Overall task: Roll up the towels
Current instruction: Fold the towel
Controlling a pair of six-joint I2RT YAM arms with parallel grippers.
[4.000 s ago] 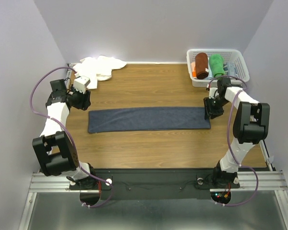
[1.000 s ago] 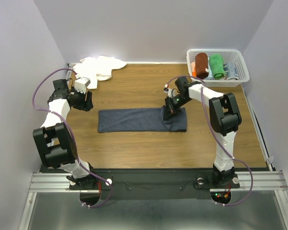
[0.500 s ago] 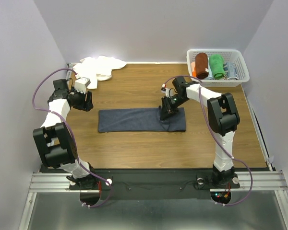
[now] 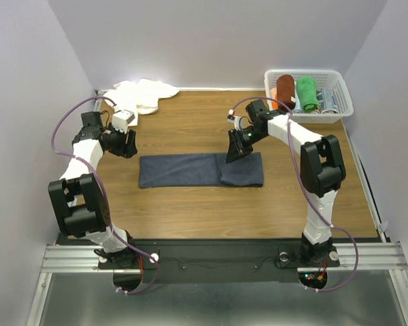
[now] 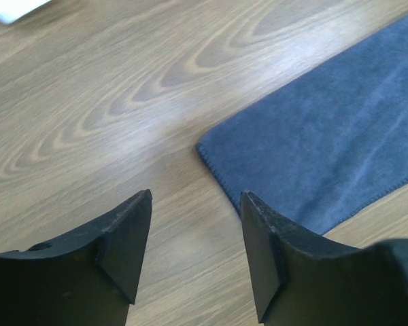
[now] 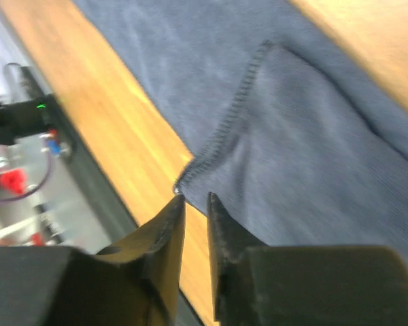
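Observation:
The dark blue-grey towel (image 4: 187, 170) lies flat across the middle of the table, its right end folded back over itself (image 4: 243, 170). My right gripper (image 4: 232, 155) hovers just above the folded flap's left edge. In the right wrist view its fingers (image 6: 195, 198) stand narrowly open with nothing between them, over the towel's hemmed corner (image 6: 217, 146). My left gripper (image 4: 127, 145) is open above bare wood, just off the towel's left corner (image 5: 313, 149); its fingertips (image 5: 196, 197) are empty. The white towel (image 4: 144, 94) lies crumpled at the back left.
A white basket (image 4: 343, 95) at the back right holds a rust-brown roll (image 4: 284, 92), a green roll (image 4: 307, 92) and other rolled cloths. Grey walls close in the table on three sides. The arms' bases sit along the near edge.
The right gripper carried the dark towel's right end over to the left, folding it, then parted its jaws, let go and lifted slightly. The left gripper shifted only a little.

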